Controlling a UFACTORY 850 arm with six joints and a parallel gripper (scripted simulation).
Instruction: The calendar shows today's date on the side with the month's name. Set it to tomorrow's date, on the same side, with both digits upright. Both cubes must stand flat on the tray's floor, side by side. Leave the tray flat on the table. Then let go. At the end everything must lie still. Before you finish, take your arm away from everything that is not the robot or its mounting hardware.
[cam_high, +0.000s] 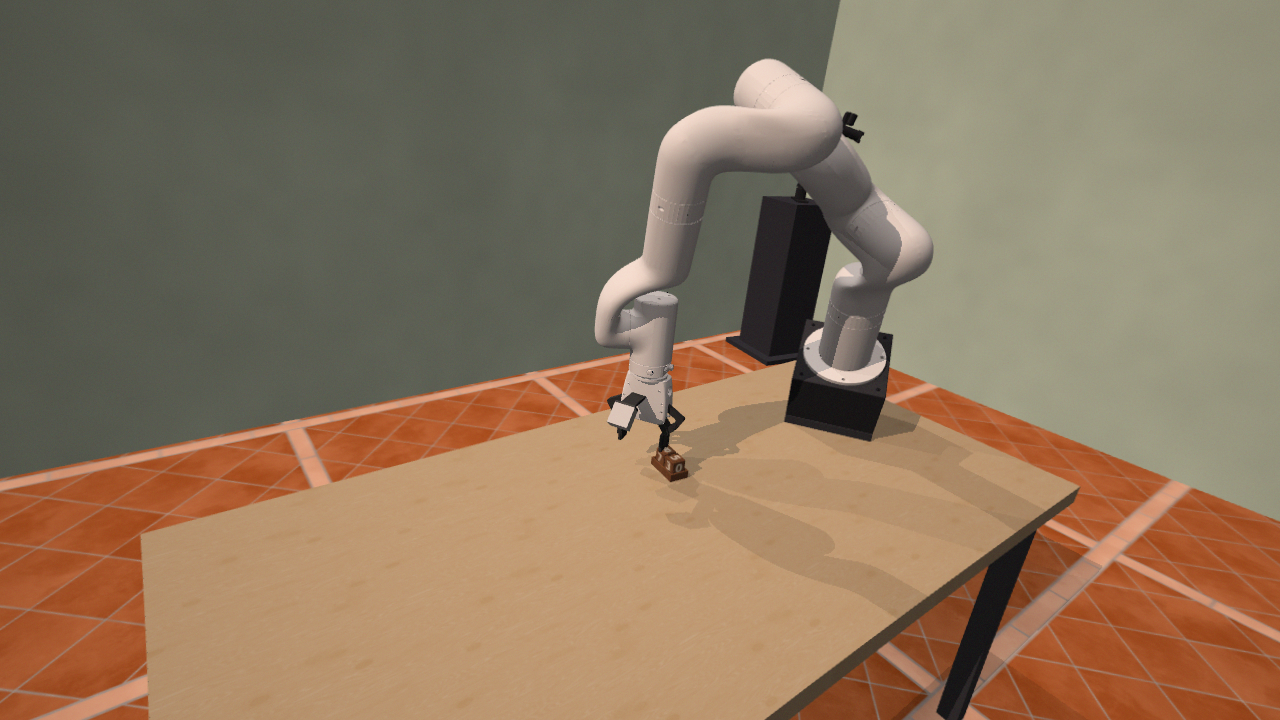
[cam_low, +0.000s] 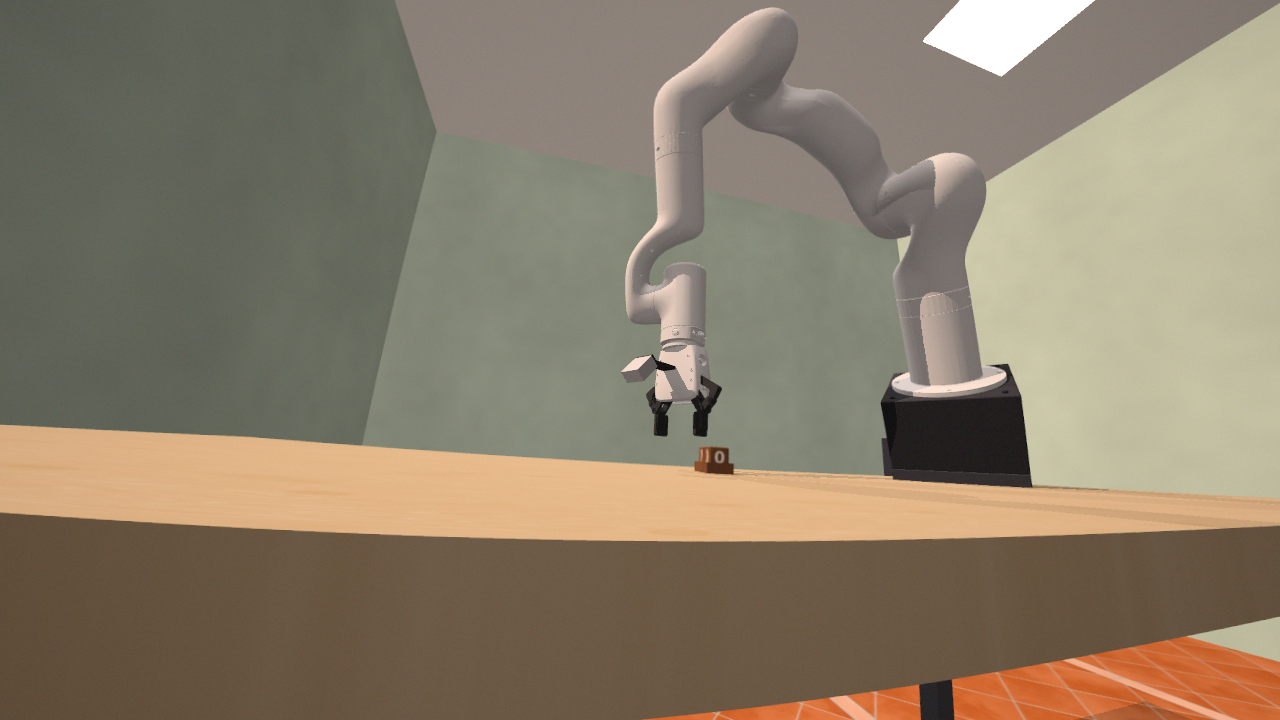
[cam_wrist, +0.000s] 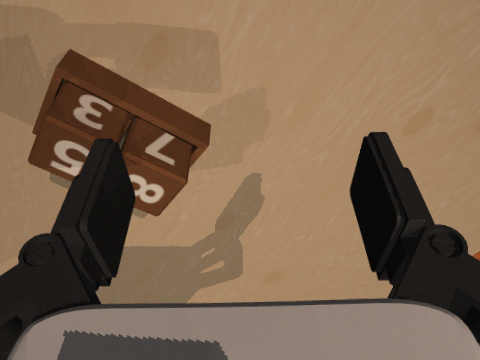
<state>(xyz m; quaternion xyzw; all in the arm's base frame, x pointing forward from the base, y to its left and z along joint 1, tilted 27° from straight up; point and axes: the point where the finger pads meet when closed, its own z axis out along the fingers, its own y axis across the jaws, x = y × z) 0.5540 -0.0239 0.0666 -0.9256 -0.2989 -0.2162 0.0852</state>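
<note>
The brown tray (cam_high: 660, 466) (cam_low: 713, 468) (cam_wrist: 135, 91) stands on the table with both cubes side by side in it. In the wrist view, one cube (cam_wrist: 92, 111) shows a 3 beside the tray's wall and a partly hidden 5. The other cube (cam_wrist: 159, 145) shows a 7 beside the wall and a partly hidden 8. In the exterior view, an end face shows an upright 0; the digit beside it is too oblique to read. The month's name is not legible. My gripper (cam_high: 642, 442) (cam_low: 681, 431) (cam_wrist: 241, 164) is open and empty, above and to one side of the tray; one finger overlaps the cubes in the wrist view.
The tray stands on the wooden table (cam_high: 402, 555) (cam_low: 358, 492). The robot's black base (cam_high: 836, 407) (cam_low: 955, 438) stands at the table's far right end. A black pillar (cam_high: 781, 277) stands behind it on the floor. Shadows of the arm fall across the table.
</note>
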